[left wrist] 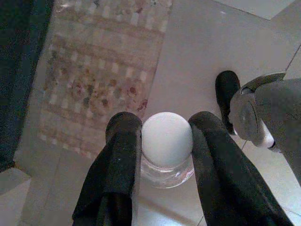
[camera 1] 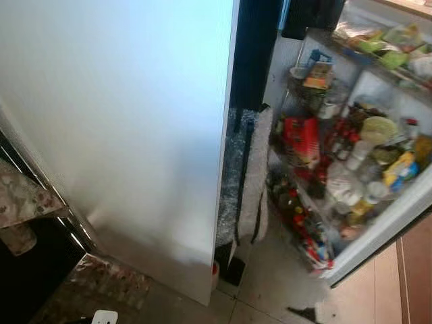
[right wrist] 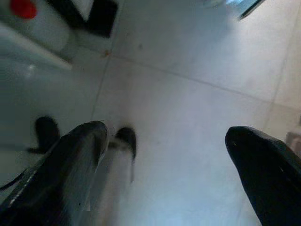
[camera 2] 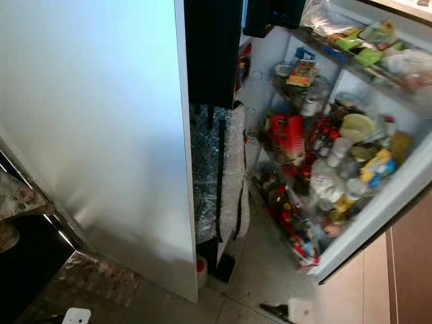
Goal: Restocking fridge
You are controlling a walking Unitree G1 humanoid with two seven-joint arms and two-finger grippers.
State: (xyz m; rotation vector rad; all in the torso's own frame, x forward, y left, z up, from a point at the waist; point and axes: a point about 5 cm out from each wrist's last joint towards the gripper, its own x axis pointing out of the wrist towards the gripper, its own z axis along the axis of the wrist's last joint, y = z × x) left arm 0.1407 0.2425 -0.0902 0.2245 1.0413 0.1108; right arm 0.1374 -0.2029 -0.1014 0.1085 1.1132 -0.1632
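A fridge door (camera 1: 378, 223) stands open at the right. Its shelves are packed with bottles, jars and packets, among them a red packet (camera 1: 302, 138). A large white fridge panel (camera 1: 121, 121) takes up the left and middle of the head views. In the left wrist view my left gripper (left wrist: 165, 123) is shut on a clear glass jar with a white round lid (left wrist: 167, 141), held over the floor, one finger (left wrist: 120, 155) on each side of the lid. My right gripper (right wrist: 164, 134) hangs open above pale floor tiles with nothing between its fingers.
A roll of bubble wrap (camera 1: 239, 175) leans in the dark gap between the white panel and the open door. A patterned rug (camera 1: 101, 283) lies on the floor at the lower left. A red-capped container (right wrist: 23, 8) stands by the panel's foot. My own grey leg (left wrist: 268, 113) is beside the jar.
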